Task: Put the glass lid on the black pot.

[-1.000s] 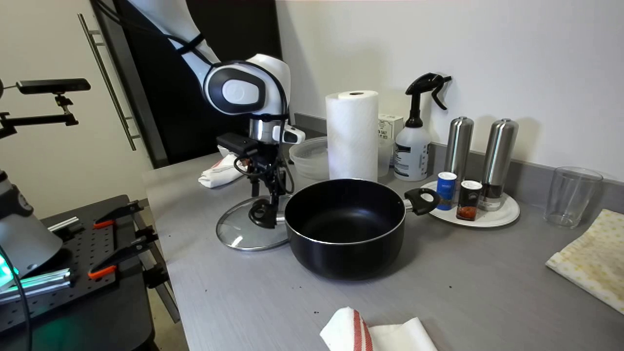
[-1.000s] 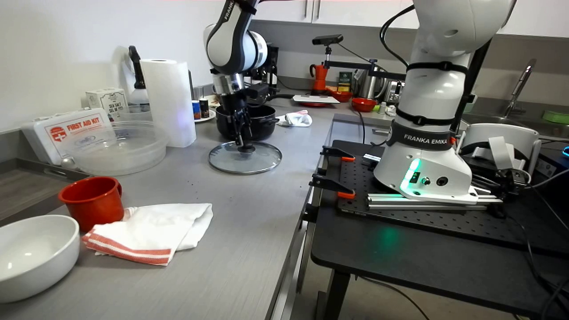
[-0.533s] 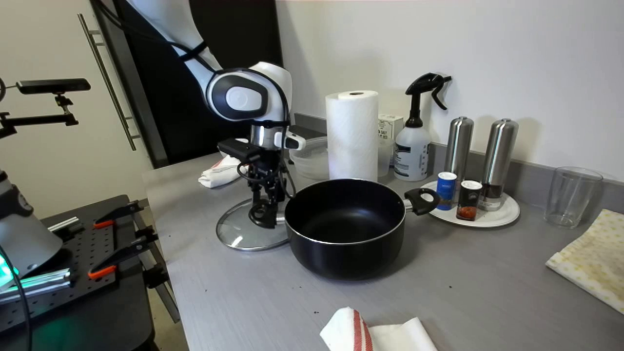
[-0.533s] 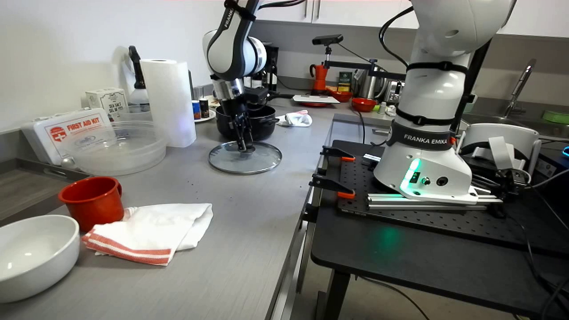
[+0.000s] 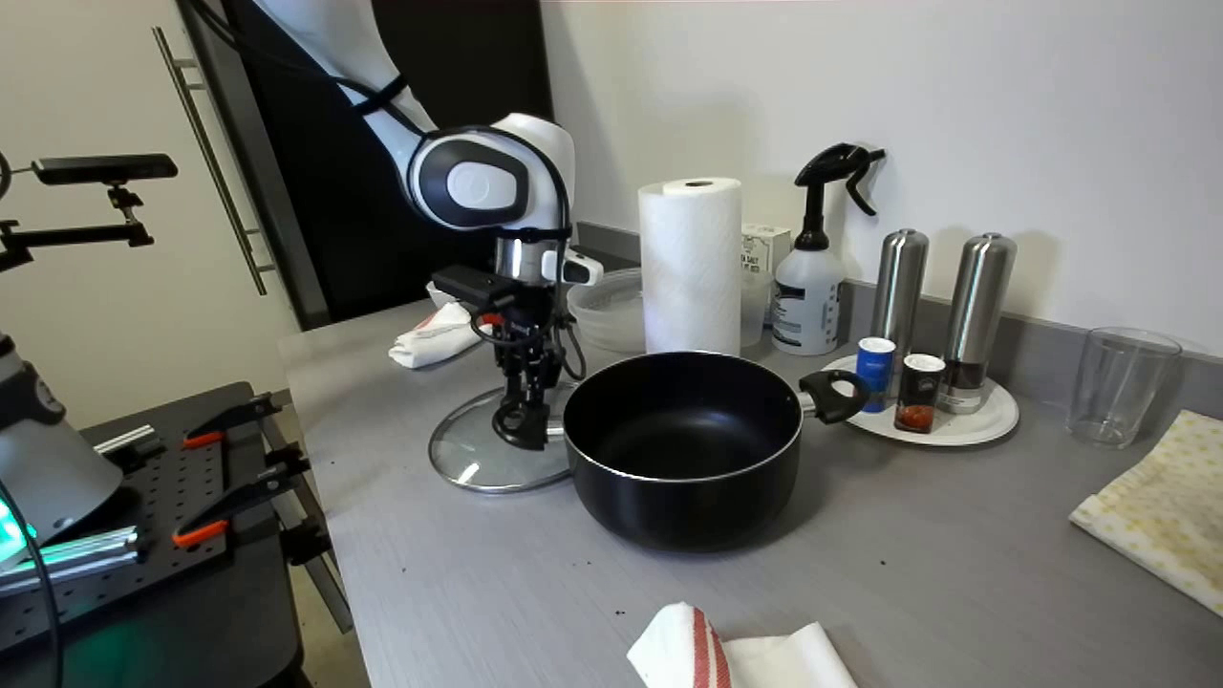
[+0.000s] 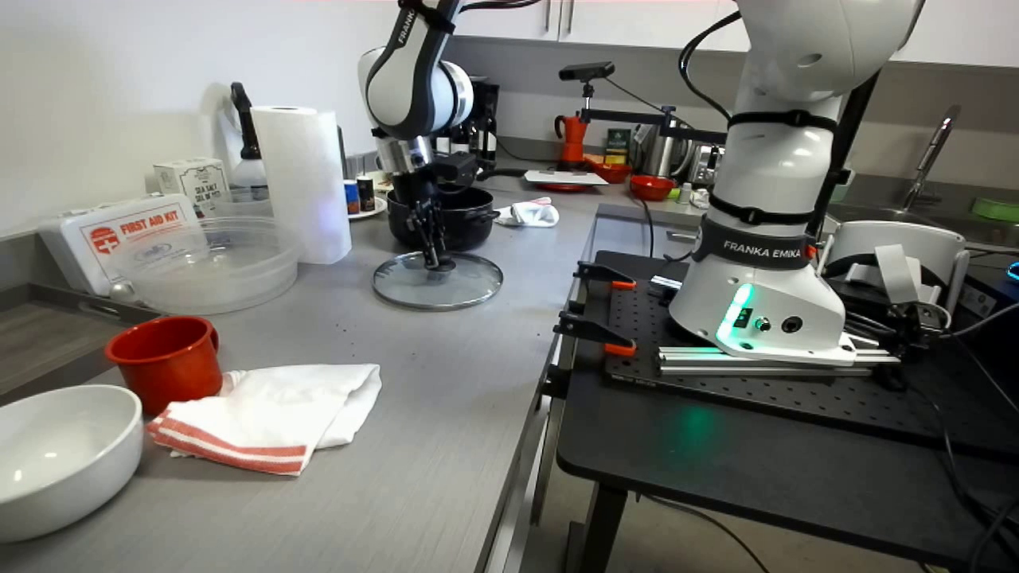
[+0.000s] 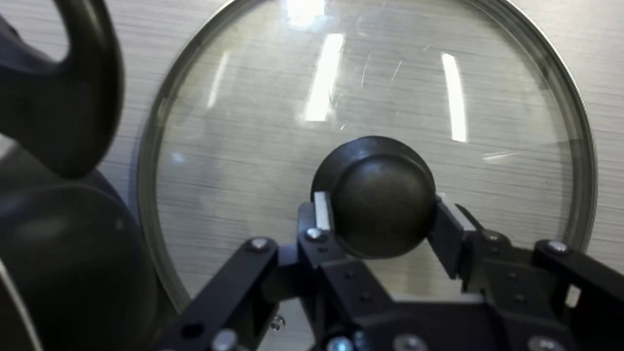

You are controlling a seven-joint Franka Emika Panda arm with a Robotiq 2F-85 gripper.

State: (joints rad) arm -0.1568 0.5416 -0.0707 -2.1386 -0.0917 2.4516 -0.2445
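The background is filled by a pale wall point(image 5: 1032, 115), at whose foot a grey, faintly streaked counter point(image 5: 459, 592) is set. Alongside, a black table point(image 6: 653, 430) is lit with a patch of green. On the counter the black pot point(image 5: 683, 506) is stood, and just beside it the glass lid point(image 6: 438, 296) is laid flat. Near the wall a paper towel roll point(image 5: 690, 268) is placed upright; well apart, a red mug point(image 6: 169, 366) is seen. The lid's dark knob point(image 7: 382, 195) is clasped in the gripper point(image 7: 385, 212). Dark specks point(image 5: 620, 612) are scattered over the counter.
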